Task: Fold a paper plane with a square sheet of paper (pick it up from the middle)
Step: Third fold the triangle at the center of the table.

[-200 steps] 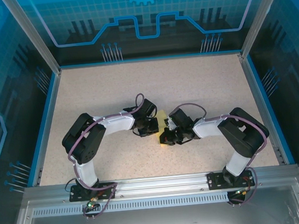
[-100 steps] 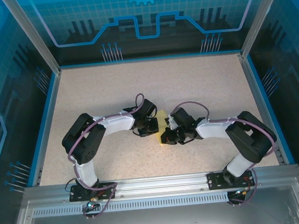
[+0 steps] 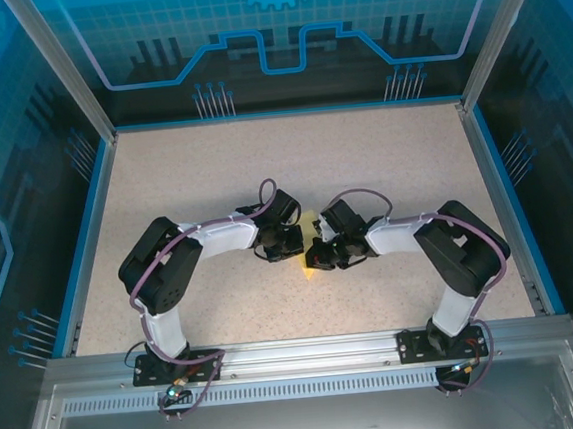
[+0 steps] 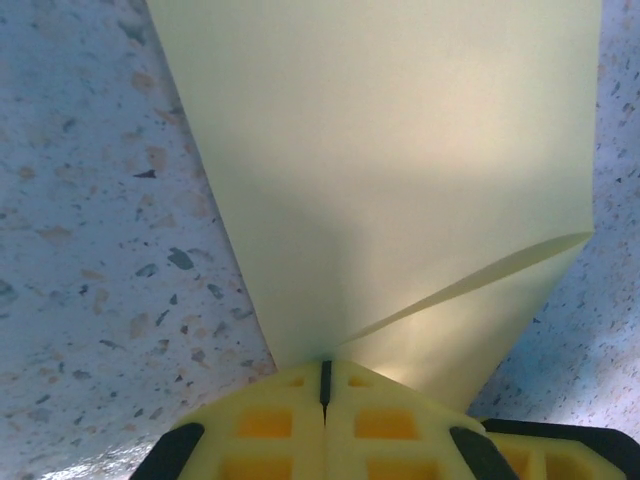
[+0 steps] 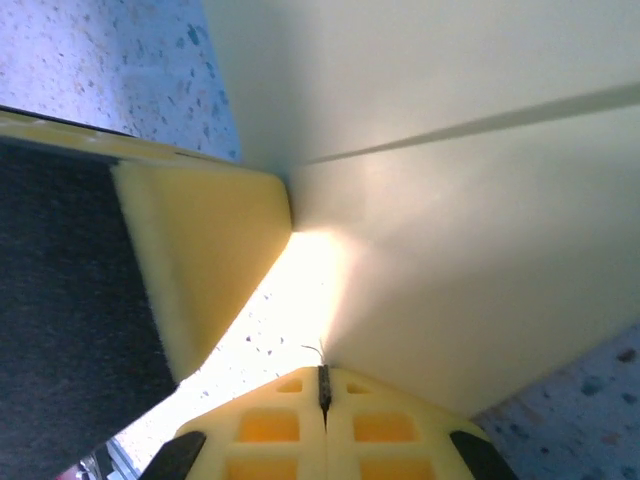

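Here the square sheet of paper (image 4: 380, 150), already partly creased, lies at the middle of the surface (image 3: 212, 171) between the two arms. In the top view its long axis runs roughly from 12 to 6 o'clock. The left gripper (image 3: 291, 244) meets it from 9 o'clock and the right gripper (image 3: 320, 257) from 3 o'clock, so both are equally near and almost touching each other.

In the left wrist view the fingers are pressed together on the near edge of the paper. The paper fans away from them toward 12 o'clock, and one flap lifts along a crease line heading toward 2 o'clock. In the right wrist view the fingers are likewise closed, and a corner of the paper seems pinched between them. The paper spreads toward 1 o'clock, and the other arm's yellow pad sits close at 9 o'clock.

I judge that the next move turns on that raised flap: whichever arm shifts has to sweep across the 12-to-6 line without dragging the other arm's pinch loose.

Against the earlier frames, the left arm has not moved. The right arm's elbow swung outward and has come back in, and its gripper has stayed about where it was, with about the same bit of yellow showing at the 6 o'clock end.
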Controlling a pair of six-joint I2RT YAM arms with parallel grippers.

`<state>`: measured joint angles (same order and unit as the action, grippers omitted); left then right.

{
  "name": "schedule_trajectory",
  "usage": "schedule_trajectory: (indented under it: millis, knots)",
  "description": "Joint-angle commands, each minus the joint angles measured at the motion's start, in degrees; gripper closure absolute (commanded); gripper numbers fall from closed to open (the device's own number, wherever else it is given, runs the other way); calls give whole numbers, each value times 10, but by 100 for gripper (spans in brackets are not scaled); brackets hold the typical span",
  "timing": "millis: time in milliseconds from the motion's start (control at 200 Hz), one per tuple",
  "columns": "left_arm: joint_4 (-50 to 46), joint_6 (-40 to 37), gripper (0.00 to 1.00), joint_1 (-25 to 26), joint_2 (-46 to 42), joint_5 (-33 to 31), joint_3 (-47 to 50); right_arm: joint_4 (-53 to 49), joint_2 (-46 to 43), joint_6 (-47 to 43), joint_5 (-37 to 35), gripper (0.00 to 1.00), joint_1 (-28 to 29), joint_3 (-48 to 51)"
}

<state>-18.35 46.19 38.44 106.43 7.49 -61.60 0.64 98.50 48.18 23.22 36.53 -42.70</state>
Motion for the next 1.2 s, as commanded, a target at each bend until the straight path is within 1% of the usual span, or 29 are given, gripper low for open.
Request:
schedule_trajectory:
  millis: [0, 135, 270, 420, 515, 690, 820, 1015, 1195]
  knots:
    - [-84, -8, 100, -3, 22, -70, 31, -4, 4, 13, 4, 100, -3, 27]
    - [-87, -7, 100, -3, 31, -72, 29, 8, -15, 27, 3, 100, -1, 64]
    - [-80, -2, 100, -4, 33, -71, 38, -17, -62, 22, -4, 100, -1, 90]
    - [-79, -5, 100, -3, 29, -74, 40, -56, -124, 11, -23, 100, -5, 75]
    - [-81, -5, 100, -4, 28, -72, 39, -65, -139, 5, -35, 100, -8, 49]
    - [-79, -8, 100, -4, 27, -72, 38, -64, -100, -7, -28, 100, -27, -1]
    - [-79, -9, 100, -3, 29, -72, 36, -47, -58, -11, -14, 100, -39, -18]
    - [-81, -8, 100, -3, 27, -72, 32, -27, -15, -13, -5, 100, -50, -13]
    - [-82, -8, 100, -3, 28, -72, 32, -46, -14, -21, -21, 100, -54, 8]
